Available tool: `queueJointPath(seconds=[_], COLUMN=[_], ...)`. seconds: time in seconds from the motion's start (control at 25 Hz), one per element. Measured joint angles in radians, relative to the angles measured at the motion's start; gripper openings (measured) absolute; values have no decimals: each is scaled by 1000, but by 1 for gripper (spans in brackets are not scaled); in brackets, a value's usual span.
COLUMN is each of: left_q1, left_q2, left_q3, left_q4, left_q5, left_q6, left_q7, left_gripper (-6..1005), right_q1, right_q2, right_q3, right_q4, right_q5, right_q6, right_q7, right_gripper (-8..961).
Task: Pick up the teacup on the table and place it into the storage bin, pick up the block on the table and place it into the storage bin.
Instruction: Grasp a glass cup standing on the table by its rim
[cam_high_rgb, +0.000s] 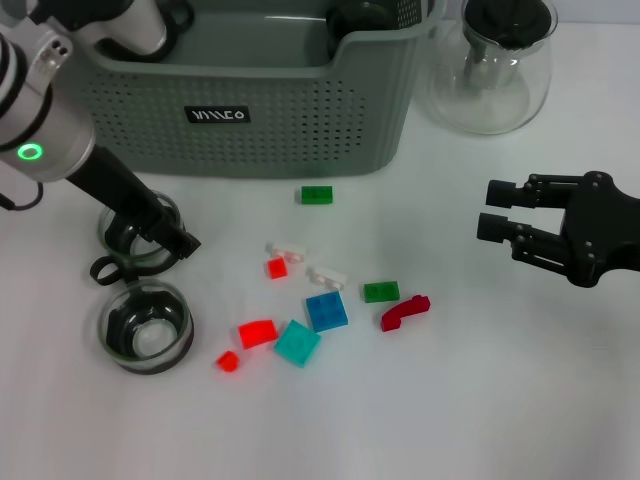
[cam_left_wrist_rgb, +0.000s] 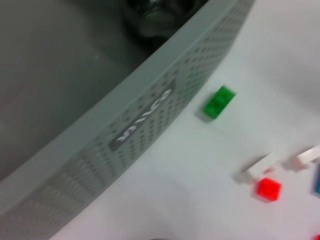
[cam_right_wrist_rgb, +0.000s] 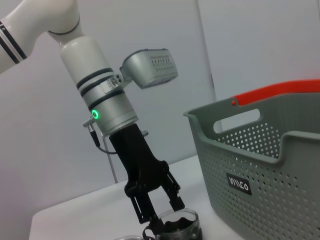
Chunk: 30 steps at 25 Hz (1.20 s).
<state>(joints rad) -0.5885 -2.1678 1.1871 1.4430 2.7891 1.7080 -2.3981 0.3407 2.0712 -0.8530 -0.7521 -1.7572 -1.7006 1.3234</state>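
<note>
Two clear glass teacups stand at the table's left: one (cam_high_rgb: 120, 240) under my left gripper and one (cam_high_rgb: 147, 325) nearer the front. My left gripper (cam_high_rgb: 170, 238) (cam_right_wrist_rgb: 160, 207) is down at the far teacup (cam_right_wrist_rgb: 177, 227), open, its fingers straddling the rim. Loose blocks lie mid-table, among them a green block (cam_high_rgb: 316, 194) (cam_left_wrist_rgb: 219, 101), a red one (cam_high_rgb: 277, 267) (cam_left_wrist_rgb: 269, 189), a blue one (cam_high_rgb: 326, 311) and a teal one (cam_high_rgb: 297, 342). The grey-green storage bin (cam_high_rgb: 300, 110) (cam_left_wrist_rgb: 140, 125) (cam_right_wrist_rgb: 260, 165) stands at the back. My right gripper (cam_high_rgb: 492, 210) hovers open at the right.
A clear glass pot with a black lid (cam_high_rgb: 490, 65) stands to the right of the bin. A dark object (cam_high_rgb: 360, 15) lies inside the bin. More blocks: green (cam_high_rgb: 381, 291), dark red (cam_high_rgb: 404, 312), red (cam_high_rgb: 257, 332), white (cam_high_rgb: 327, 276).
</note>
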Motion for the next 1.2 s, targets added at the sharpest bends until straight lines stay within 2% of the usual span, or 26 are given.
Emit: queueJointPath(seconds=[0.52, 0.92, 1.2], left_q1=[-34, -57, -93], left_q2=[0, 0, 2], left_q3=[53, 56, 55], left_q4=[-161, -196, -262], left_q5=[15, -20, -8], left_q6=[-73, -3, -63], left_q7=[-34, -17, -35], left_gripper=[833, 833, 813], right_q1=[0, -1, 2], right_q2=[0, -2, -2], right_q3=[13, 12, 12], right_q4=[12, 15, 14], right_q5=[-10, -18, -19], right_q6=[13, 14, 16], right_q7=[13, 19, 19], right_gripper=[423, 424, 424])
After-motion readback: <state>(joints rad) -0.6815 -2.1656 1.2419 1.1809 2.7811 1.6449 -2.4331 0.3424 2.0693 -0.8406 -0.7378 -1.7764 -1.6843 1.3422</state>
